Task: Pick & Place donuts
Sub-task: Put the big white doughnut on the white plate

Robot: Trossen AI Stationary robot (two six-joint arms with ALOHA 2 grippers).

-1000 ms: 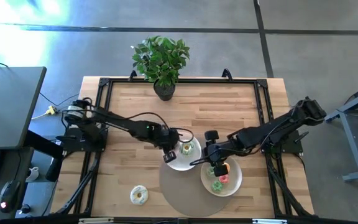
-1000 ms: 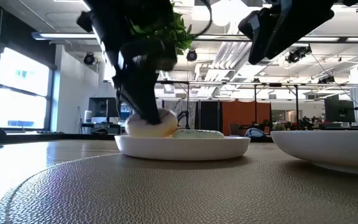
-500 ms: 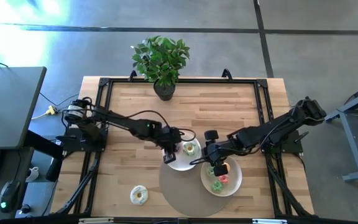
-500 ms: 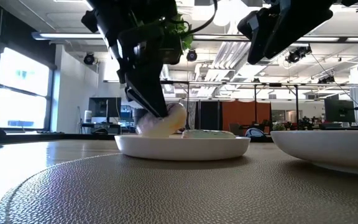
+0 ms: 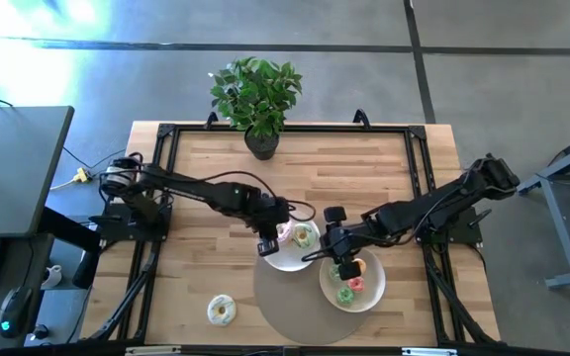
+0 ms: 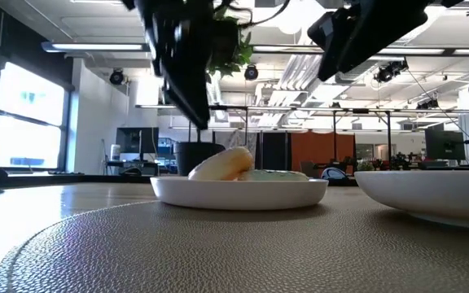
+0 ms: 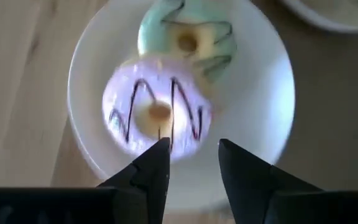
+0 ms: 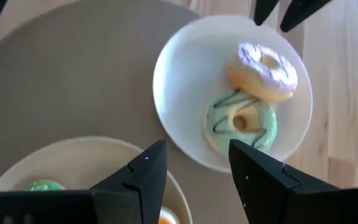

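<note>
Nearest the table's front edge, left of the mat [image 5: 295,307], a lone pale donut [image 5: 222,310] lies on the bare wood, not yet collected. At 5 o'clock of the table's middle, the right plate [image 5: 372,293] holds two green donuts, a pink one and an orange one [image 5: 354,268]; the right gripper [image 5: 336,269] hangs over its rim, jaws parted and empty.

Just beyond, the left plate [image 7: 270,81] carries a mint-iced donut [image 7: 185,38] with a lilac-iced donut [image 7: 157,112] leaning against it at its 9 o'clock. Half a second ago the left gripper [image 7: 192,152] was down on the lilac donut; now it has lifted clear, fingers a little apart and holding nothing. In the low view the donut rests tilted on its neighbour. This placement looks done; the stray donut is likely next.

At 12 o'clock stands the potted plant [image 5: 257,94].
</note>
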